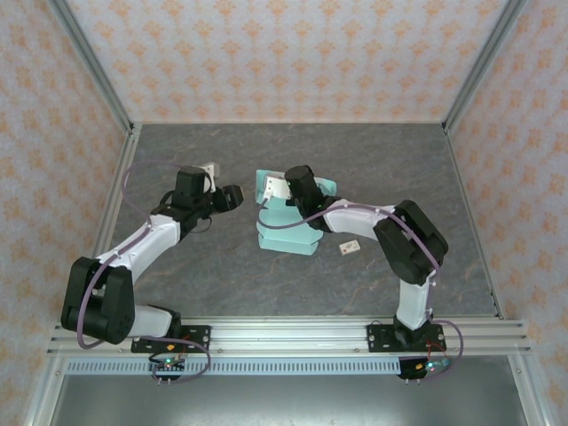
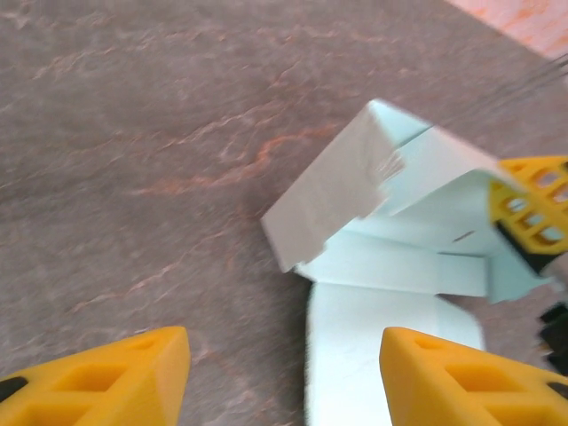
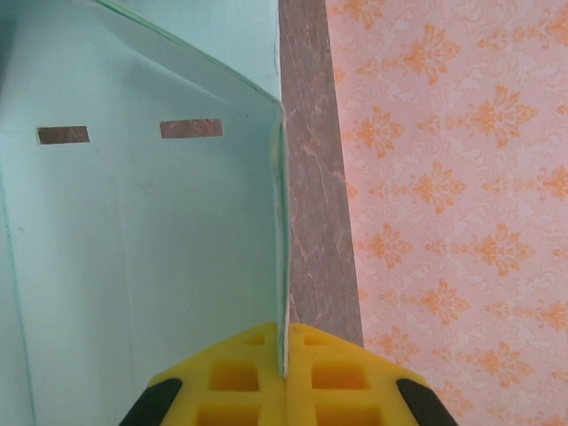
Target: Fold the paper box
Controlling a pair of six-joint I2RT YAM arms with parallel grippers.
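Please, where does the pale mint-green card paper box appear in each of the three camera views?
Top external: the pale mint-green card paper box sits at table centre.
Left wrist: right half, from the centre to the bottom edge.
Right wrist: left half, one wall clamped in the right gripper, jaws shut.
Shared landmark: the grey marbled tabletop.

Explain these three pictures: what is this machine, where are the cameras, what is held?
Two robot arms are bolted at the near edge of a grey table. The overhead view shows both from above and behind; the other two come from cameras on each wrist, yellow fingers at the bottom. On it lie a mint-green paper box, partly folded, and a small white tag. The right fingers are shut on a raised flap of the box. The left fingers stand open near it, holding nothing.
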